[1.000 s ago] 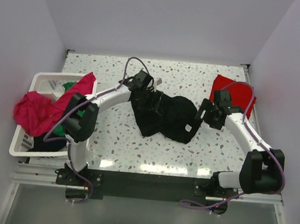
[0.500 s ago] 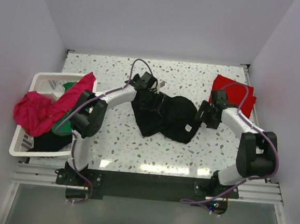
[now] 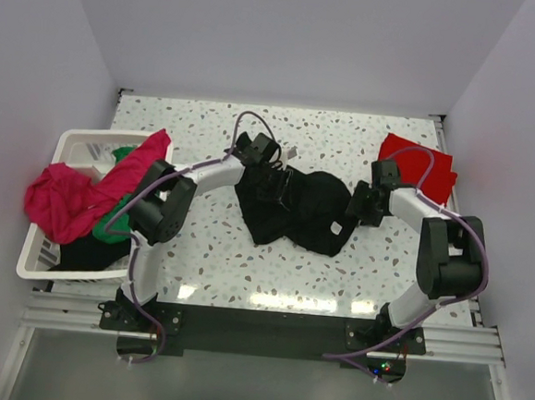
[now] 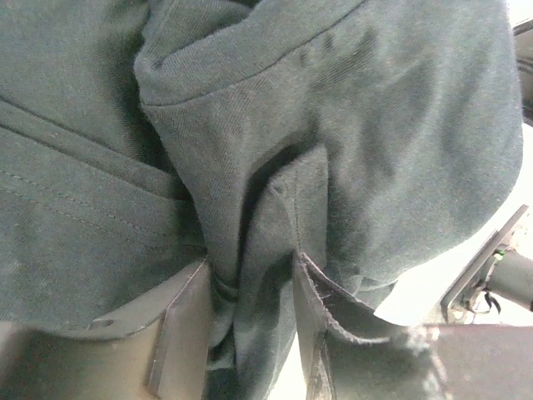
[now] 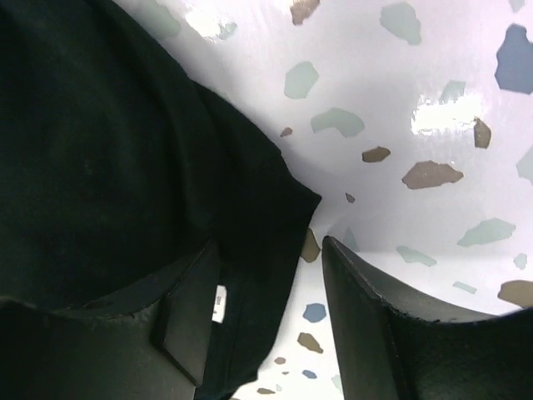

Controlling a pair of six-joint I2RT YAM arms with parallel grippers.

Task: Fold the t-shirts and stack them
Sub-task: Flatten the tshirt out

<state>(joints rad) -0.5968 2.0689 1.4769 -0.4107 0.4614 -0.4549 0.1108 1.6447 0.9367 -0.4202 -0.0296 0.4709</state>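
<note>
Spreading-out seems to be in hand: the crumpled large black cloth t-shirt (image 3: 294, 211) lies mid-bench, with the left gripper (image 4: 250, 267) closing on a bunched fold near its middle and the right gripper (image 5: 271, 246) parted astride its right hem. Next the right should close, then both pull apart. Around it are a speckled white terrazzo bench (image 3: 347, 132) and plain white walls (image 3: 290, 35).

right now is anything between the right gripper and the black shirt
Nothing visible. The right gripper is open at the edge of the black shirt, with the hem between its fingers. The left gripper is closing on a fold of it.
</note>
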